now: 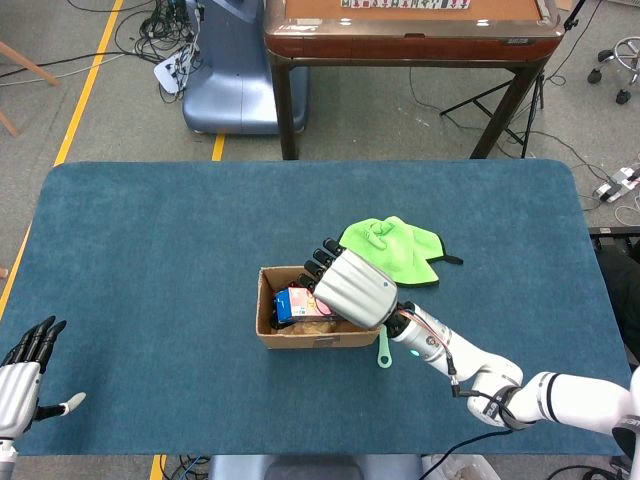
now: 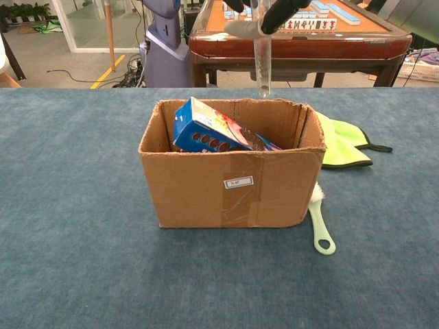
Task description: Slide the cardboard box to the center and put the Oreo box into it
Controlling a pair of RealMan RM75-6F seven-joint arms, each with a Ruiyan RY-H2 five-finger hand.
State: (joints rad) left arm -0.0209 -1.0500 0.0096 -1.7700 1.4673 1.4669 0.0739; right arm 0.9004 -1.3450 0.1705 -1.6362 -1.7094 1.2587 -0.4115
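The cardboard box (image 1: 290, 338) (image 2: 206, 185) stands open-topped near the middle of the blue table. The blue Oreo box (image 1: 296, 303) (image 2: 206, 130) lies tilted inside it, leaning on the left and back walls. My right hand (image 1: 352, 290) hovers above the box's right half with fingers curled around a clear tube; the chest view shows its fingers (image 2: 260, 48) holding the tube above the back rim. My left hand (image 1: 22, 378) hovers at the table's near left corner, fingers spread and empty.
A green cloth (image 1: 395, 248) (image 2: 343, 140) lies behind and right of the box. A pale green brush (image 1: 383, 352) (image 2: 321, 229) lies against the box's right front corner. A mahjong table (image 1: 410, 30) and a blue machine base (image 1: 235, 80) stand beyond the far edge.
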